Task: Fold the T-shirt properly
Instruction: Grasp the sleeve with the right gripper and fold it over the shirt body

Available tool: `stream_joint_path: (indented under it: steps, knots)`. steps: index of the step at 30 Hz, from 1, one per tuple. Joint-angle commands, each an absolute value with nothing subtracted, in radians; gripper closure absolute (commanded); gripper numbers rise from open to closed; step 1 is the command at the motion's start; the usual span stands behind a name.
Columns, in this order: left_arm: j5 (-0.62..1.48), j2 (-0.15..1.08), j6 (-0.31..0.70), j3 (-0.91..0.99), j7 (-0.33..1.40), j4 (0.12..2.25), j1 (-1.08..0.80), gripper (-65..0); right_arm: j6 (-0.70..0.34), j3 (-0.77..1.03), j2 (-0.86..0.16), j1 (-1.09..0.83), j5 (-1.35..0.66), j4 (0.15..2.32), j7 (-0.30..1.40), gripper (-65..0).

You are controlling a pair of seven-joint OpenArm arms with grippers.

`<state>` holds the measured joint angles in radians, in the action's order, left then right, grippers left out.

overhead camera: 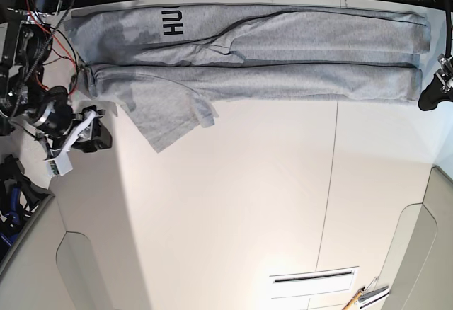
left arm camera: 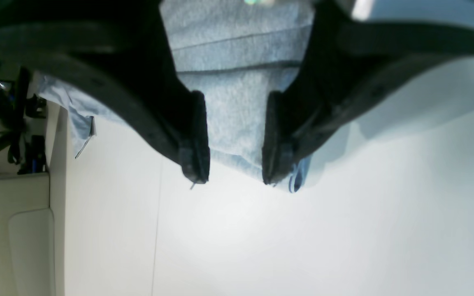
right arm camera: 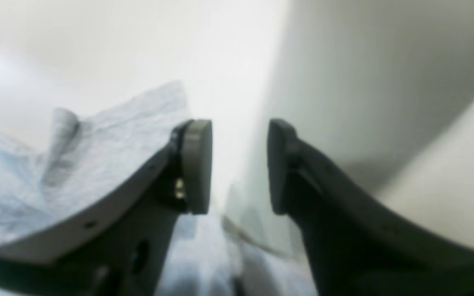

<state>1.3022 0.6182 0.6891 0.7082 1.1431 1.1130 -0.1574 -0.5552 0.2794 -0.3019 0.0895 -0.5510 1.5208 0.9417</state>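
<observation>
Here both tools, left tool (left arm camera: 235, 164) and right tool (right arm camera: 240, 166), stand apart, gripping nothing, beside the T-shirt (overhead camera: 283, 55).

Robotics lab: white worktable (overhead camera: 233, 204), exposed arm wiring (overhead camera: 42, 34).

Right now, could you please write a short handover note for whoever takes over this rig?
Left pincer: open, holding nothing, hovering over the T-shirt's corner at one end.
Right pincer: open, holding nothing, beside the other end.
T-shirt: spread along the table's far edge, both long sides folded in to make a strip, one sleeve sticking out.
Left to do: tuck the sleeve, fold the strip across.
</observation>
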Motion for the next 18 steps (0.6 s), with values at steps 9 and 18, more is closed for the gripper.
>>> stream_joint_path:
  steps: [9,18]
  knots:
    - [1.327,0.648,0.698,0.717,1.126,1.130,-0.152,-25.1,-0.553,0.094,-0.265,0.242,-0.540,1.237,0.897,-22.5]
    - [1.327,0.648,0.698,0.717,1.126,1.130,-0.152,-25.1,-0.553,0.063,-0.213,0.255,-0.505,1.232,0.897,-10.0]
